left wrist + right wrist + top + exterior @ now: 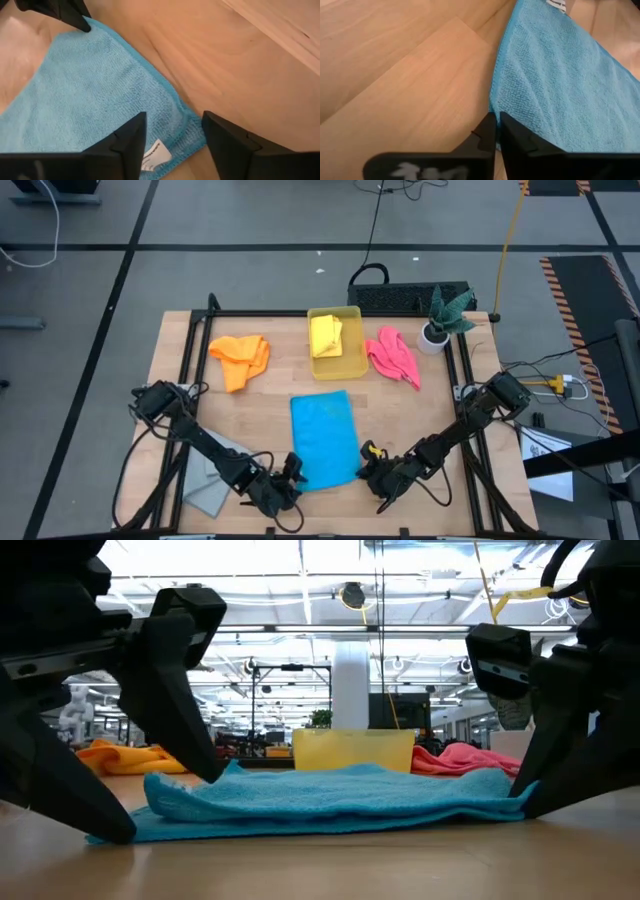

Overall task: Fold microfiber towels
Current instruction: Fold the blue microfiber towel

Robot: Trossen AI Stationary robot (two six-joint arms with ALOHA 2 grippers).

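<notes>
Here, closest to you, both grippers sit low at the front edge of the pale wood-grain desk (180,340), one at each near corner of the bright blue towel (325,438). Your left gripper (172,137) has its dark, wedge-shaped fingers spread apart, straddling the towel's rounded, stitched corner, where a small white label (156,151) pokes out; nothing is pinched between them. Your right gripper (497,131) has its fingers pressed together, tips just at the towel's hemmed edge, with the cloth caught between them. The blue towel lies flat as a tall rectangle, its nubby looped pile showing clearly in both wrist views; from the low view it looks like two soft layers with a gently rumpled top.

To your left, beneath the left arm, a light grey towel (205,480) lies smooth on the desk's front left part. Farther back, the orange towel (240,358) is bunched in a loose heap, the pink towel (393,357) is crumpled into a long, pointed shape, and between them the yellow towel (326,334) sits folded inside the translucent yellow plastic bin (351,365). A leafy plant in a white pot (440,320) stands at the far right.
</notes>
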